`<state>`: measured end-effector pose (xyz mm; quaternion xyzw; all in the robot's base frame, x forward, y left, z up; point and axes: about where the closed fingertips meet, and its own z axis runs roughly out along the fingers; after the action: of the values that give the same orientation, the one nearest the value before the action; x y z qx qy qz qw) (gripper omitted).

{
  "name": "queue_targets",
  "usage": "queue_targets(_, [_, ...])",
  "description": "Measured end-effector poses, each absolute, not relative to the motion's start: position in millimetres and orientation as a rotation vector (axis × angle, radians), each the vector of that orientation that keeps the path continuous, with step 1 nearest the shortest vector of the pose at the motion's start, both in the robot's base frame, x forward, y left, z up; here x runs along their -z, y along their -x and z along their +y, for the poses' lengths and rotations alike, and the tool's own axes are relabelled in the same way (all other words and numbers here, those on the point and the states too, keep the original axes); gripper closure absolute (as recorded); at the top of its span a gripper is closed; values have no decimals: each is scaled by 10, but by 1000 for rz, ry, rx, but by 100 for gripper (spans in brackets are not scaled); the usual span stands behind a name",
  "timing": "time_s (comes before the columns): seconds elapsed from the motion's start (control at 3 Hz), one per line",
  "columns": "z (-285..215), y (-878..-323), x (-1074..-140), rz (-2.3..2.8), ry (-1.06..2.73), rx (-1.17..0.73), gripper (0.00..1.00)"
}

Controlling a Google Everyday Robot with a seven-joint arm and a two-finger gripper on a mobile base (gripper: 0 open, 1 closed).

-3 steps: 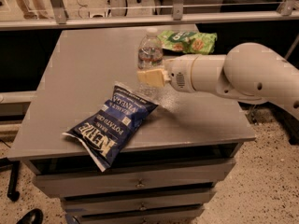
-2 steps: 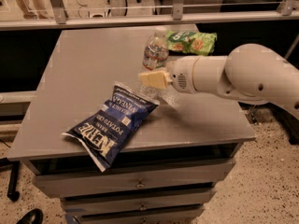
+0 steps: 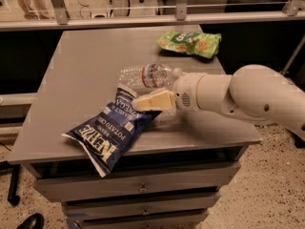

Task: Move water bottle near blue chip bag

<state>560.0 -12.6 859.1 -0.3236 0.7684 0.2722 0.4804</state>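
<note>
The bottle (image 3: 145,75) lies on its side just beyond the end effector (image 3: 143,102), long axis parallel to it; the bag (image 3: 112,132) lies under its tip. Clenched or released, I cannot tell.

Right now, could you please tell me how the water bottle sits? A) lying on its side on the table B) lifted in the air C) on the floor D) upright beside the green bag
A: the water bottle lies flat on the table just behind the blue chip bag, the gripper close in front of it.
</note>
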Motion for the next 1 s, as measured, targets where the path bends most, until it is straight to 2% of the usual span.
queue_targets(1.0, [-196, -5578, -8653, 1826, 795, -599, 0])
